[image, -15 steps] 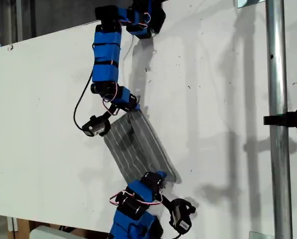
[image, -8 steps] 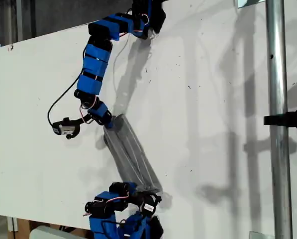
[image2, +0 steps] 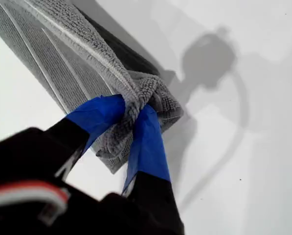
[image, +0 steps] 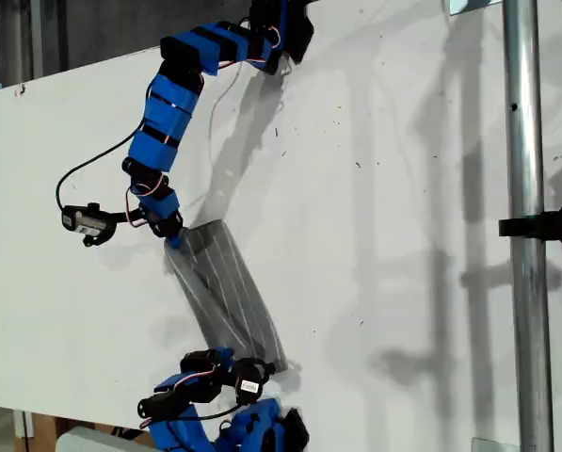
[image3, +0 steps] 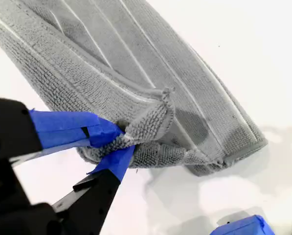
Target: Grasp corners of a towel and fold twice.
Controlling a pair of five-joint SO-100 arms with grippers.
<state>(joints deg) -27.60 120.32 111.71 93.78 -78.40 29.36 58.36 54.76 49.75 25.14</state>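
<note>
Mid-fold, by my read; my first gripper (image2: 134, 110) is clamped tight on a bunched corner (image2: 153, 92) of the towel (image: 224, 294); my second gripper (image3: 122, 142) is likewise pinched on a gathered corner (image3: 153, 121), with doubled layers showing at that end, so one fold looks done.

The towel lies as a narrow slanted strip on the white table (image: 403, 188), low and toward the exterior view's left, strung between the two arms and partly lifted at the held ends.

Next move needs both pinches kept; carry the held ends across in step, keep the strip taut, lay edge on edge, then release; a slip at either bunched pinch would skew the fold.

Versus 1.0 s ago: both arms have swung toward the exterior view's left, dragging the towel with them; the strip looks narrower and has shifted off table centre; the upper arm's elbow has reached further out.
</note>
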